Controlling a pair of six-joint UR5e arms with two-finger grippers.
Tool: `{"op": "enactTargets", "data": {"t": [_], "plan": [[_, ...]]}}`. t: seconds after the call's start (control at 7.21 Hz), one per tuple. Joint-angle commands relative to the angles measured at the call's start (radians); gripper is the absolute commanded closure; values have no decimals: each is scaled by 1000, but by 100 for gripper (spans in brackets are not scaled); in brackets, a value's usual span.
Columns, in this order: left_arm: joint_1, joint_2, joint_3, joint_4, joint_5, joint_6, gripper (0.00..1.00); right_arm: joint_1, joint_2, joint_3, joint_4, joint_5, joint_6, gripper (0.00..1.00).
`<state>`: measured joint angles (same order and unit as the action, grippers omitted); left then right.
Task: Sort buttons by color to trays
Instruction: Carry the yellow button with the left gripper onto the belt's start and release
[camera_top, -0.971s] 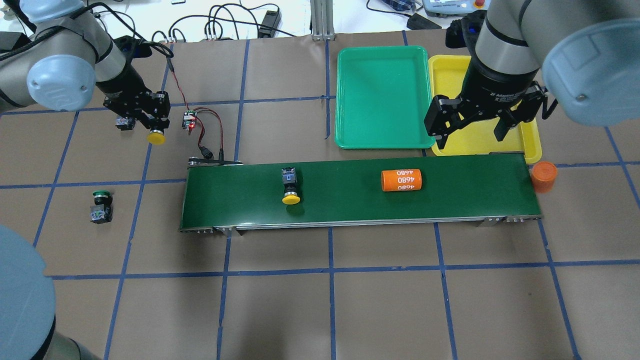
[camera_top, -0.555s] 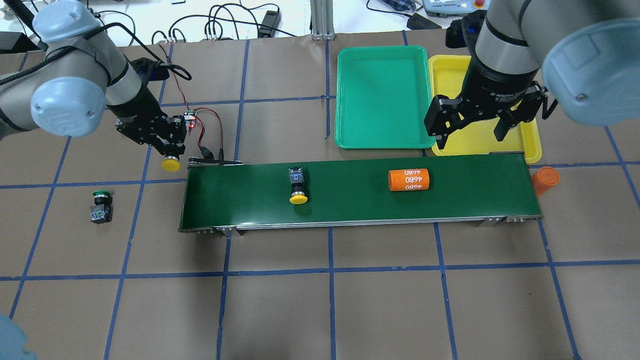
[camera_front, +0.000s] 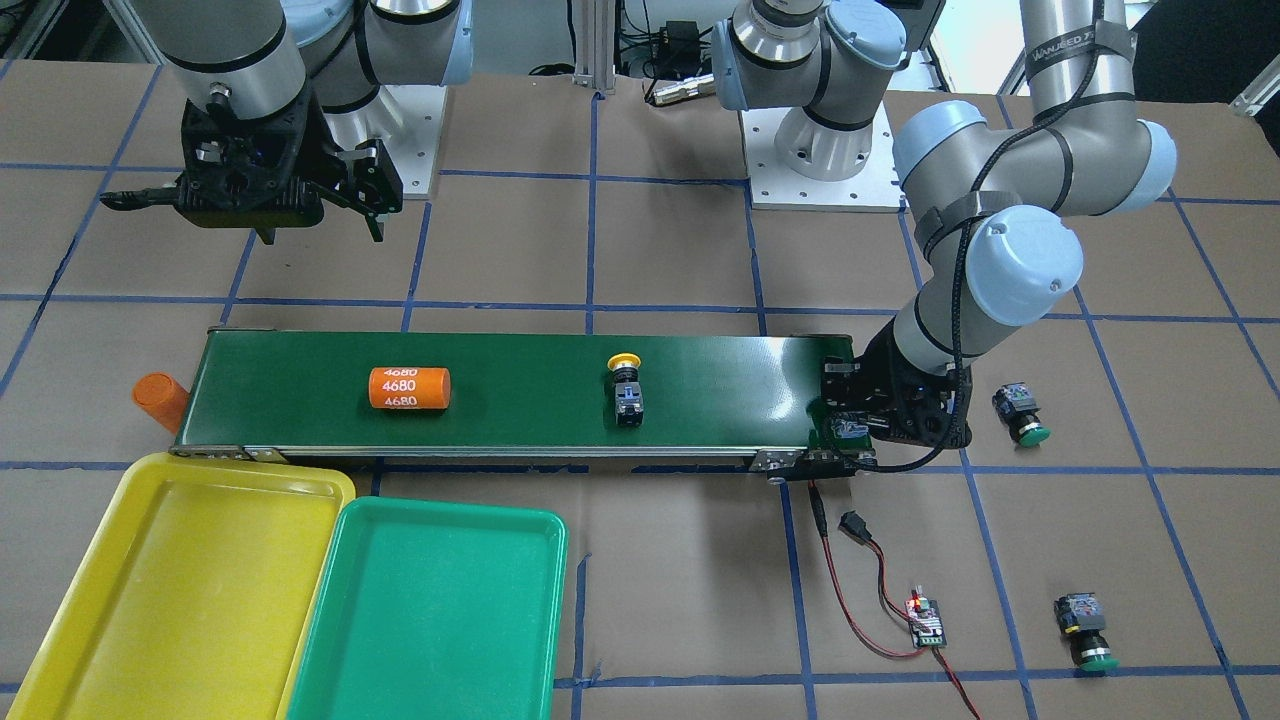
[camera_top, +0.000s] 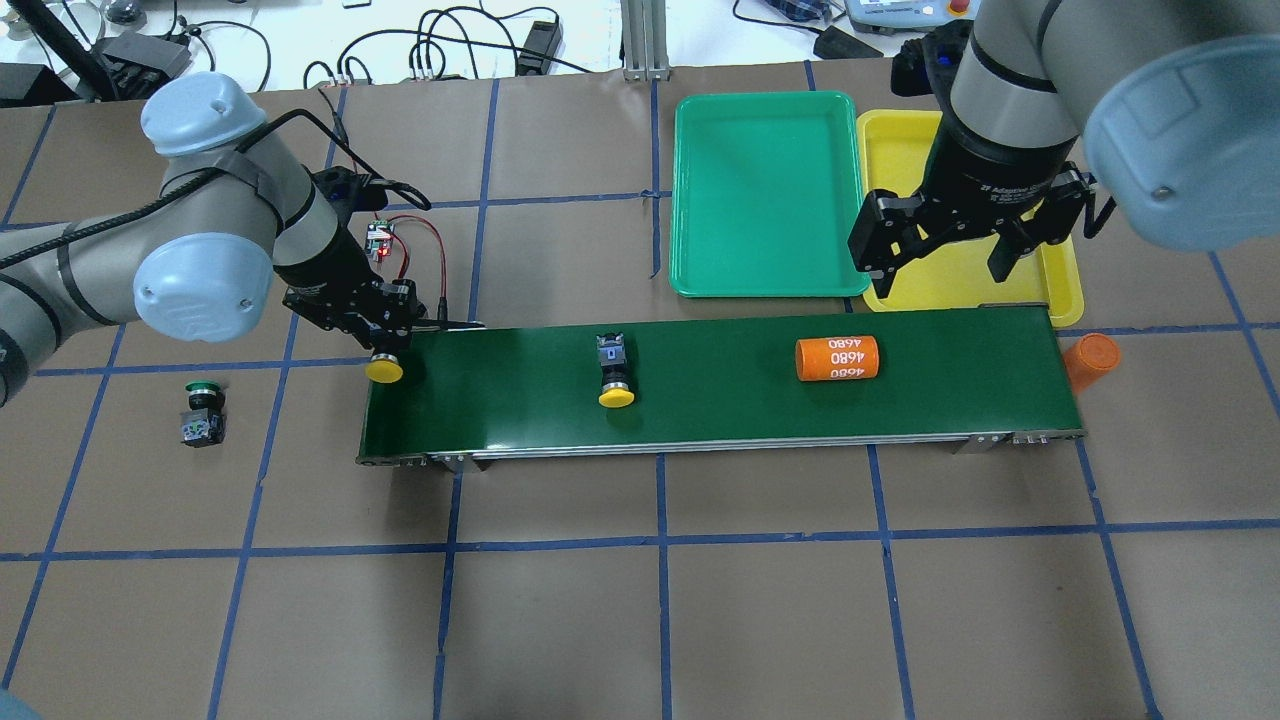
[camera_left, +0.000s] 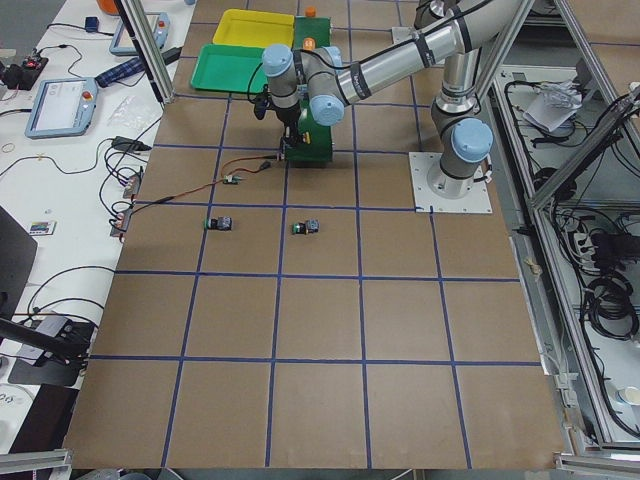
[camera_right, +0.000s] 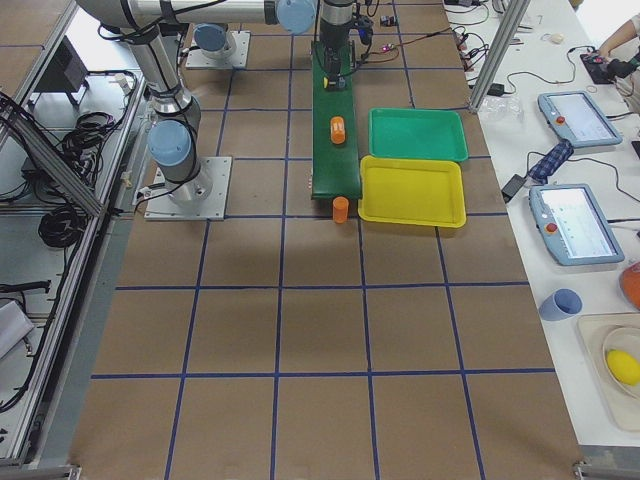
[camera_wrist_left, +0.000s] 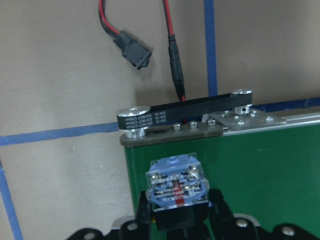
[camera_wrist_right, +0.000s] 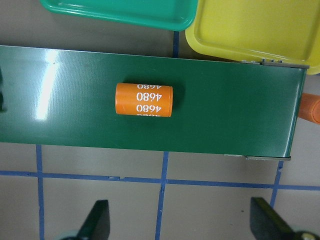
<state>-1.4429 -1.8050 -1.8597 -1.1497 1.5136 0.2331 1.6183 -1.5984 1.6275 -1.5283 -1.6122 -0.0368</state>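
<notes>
My left gripper (camera_top: 385, 348) is shut on a yellow button (camera_top: 384, 369), holding it over the left end of the dark-green conveyor belt (camera_top: 720, 405). In the left wrist view the button's body (camera_wrist_left: 176, 187) sits between the fingers. A second yellow button (camera_top: 613, 372) lies on the belt. One green button (camera_top: 200, 412) stands on the table to the left, and another green button (camera_front: 1085, 630) shows near the circuit board. My right gripper (camera_top: 938, 268) hangs open above the belt. The green tray (camera_top: 765, 190) lies beside the yellow tray.
An orange cylinder marked 4680 (camera_top: 837, 358) lies on the belt's right half. A second orange cylinder (camera_top: 1090, 358) sits on the table just past the belt's right end. A small circuit board (camera_top: 377, 240) with red wires lies behind the belt's left end.
My left gripper carried the yellow button rightward and nearer, from the table to the belt's left end. The belt's button and cylinder drifted right. The right arm stayed still.
</notes>
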Motion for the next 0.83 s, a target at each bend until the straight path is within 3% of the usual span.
{"op": "enactTargets", "data": {"t": [0.0, 0.14, 0.28, 0.69], "plan": [[-11, -1, -24, 22, 0, -9, 100, 0, 0, 0, 0, 0, 0, 0], [-11, -1, -33, 30, 0, -9, 90, 0, 0, 0, 0, 0, 0, 0], [-11, 1, -32, 31, 0, -9, 1, 0, 0, 0, 0, 0, 0, 0], [-11, 27, -9, 19, 7, -9, 0, 0, 2, 0, 2, 0, 0, 0]]}}
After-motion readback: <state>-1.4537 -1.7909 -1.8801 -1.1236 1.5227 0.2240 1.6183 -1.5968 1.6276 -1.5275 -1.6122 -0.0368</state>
